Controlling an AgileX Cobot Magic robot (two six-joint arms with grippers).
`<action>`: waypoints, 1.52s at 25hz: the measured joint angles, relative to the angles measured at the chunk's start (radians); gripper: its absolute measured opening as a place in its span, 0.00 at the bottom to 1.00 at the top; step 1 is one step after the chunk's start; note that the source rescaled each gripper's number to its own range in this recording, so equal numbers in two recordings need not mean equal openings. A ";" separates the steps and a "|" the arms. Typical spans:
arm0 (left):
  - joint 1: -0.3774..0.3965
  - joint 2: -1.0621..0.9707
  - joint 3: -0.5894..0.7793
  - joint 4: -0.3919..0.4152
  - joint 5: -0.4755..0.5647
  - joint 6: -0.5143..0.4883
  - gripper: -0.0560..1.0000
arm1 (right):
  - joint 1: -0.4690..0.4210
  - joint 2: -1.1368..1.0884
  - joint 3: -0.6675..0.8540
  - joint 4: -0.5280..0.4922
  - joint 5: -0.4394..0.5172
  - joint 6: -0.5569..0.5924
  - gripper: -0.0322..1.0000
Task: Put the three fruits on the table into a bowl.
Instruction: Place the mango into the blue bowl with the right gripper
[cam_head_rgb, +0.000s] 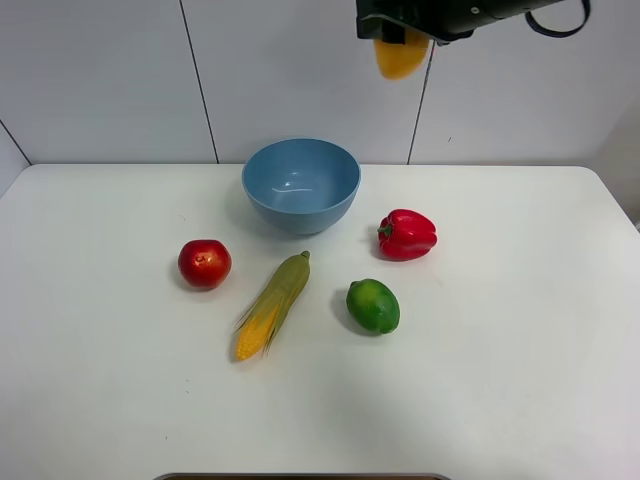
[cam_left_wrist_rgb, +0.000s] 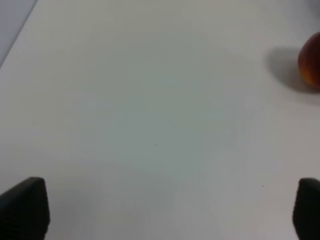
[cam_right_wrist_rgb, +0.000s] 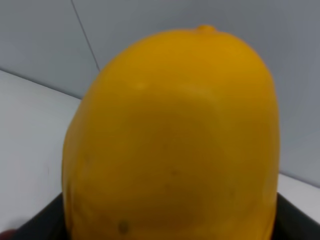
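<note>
My right gripper (cam_head_rgb: 402, 38) is high at the top of the exterior view, shut on the oblong orange-yellow fruit (cam_head_rgb: 400, 58), up and to the right of the light-blue bowl (cam_head_rgb: 301, 185). That fruit (cam_right_wrist_rgb: 172, 140) fills the right wrist view. The bowl holds nothing. The red apple (cam_head_rgb: 204, 264) lies on the white table (cam_head_rgb: 520, 380) left of the bowl and shows at the edge of the left wrist view (cam_left_wrist_rgb: 310, 61). The green lime-like fruit (cam_head_rgb: 373, 305) lies front right of the bowl. My left gripper (cam_left_wrist_rgb: 165, 210) is open over bare table, out of the exterior view.
A red bell pepper (cam_head_rgb: 406, 234) lies right of the bowl. A corn cob in green husk (cam_head_rgb: 272, 305) lies between the apple and the lime. A white panelled wall stands behind the table.
</note>
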 joint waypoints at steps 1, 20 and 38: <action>0.000 0.000 0.000 0.000 0.000 0.000 1.00 | 0.006 0.036 -0.029 -0.010 0.006 0.000 0.07; 0.000 0.000 0.000 0.001 0.000 0.000 1.00 | 0.045 0.536 -0.437 -0.099 0.157 -0.001 0.07; 0.000 0.000 0.000 0.001 -0.001 0.000 1.00 | 0.060 0.736 -0.457 -0.038 -0.008 -0.061 0.07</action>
